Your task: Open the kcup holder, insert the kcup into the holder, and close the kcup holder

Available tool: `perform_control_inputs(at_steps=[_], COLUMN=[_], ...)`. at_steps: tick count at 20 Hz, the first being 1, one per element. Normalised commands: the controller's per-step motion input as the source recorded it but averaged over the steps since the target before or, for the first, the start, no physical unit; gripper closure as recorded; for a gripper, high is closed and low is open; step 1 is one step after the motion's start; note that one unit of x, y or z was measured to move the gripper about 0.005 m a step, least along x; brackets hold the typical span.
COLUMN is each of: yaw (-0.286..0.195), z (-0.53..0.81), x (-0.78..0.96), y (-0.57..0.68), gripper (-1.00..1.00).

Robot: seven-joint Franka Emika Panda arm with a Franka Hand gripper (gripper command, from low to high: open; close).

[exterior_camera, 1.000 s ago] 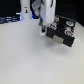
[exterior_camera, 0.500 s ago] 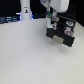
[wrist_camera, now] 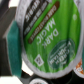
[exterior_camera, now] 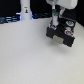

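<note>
I see the gripper [exterior_camera: 54, 26] pinching the kcup [wrist_camera: 47, 32] directly above the kcup holder [exterior_camera: 62, 34], near the desk's [exterior_camera: 30, 57] far edge; broad bare surface lies nearer the camera.

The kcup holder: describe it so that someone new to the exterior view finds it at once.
On the white table, look toward the exterior view's right, under the robot arm. The kcup holder is the black boxy unit there, its top showing round slots. The only other standout is a tall white post at the back, slim and upright.

white bottle-like post [exterior_camera: 25, 9] on table [exterior_camera: 25, 55]
</note>
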Motion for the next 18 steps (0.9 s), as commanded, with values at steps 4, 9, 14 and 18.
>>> perform_control_inputs(at_steps=[4, 9, 14, 18], yaw=[0.049, 0.042, 0.06, 0.011], z=[-0.15, -0.2, -0.16, 0.16], x=[-0.06, -0.04, -0.02, 0.08], y=[0.48, 0.21, 0.13, 0.02], gripper=[1.0, 1.0, 1.0, 1.0])
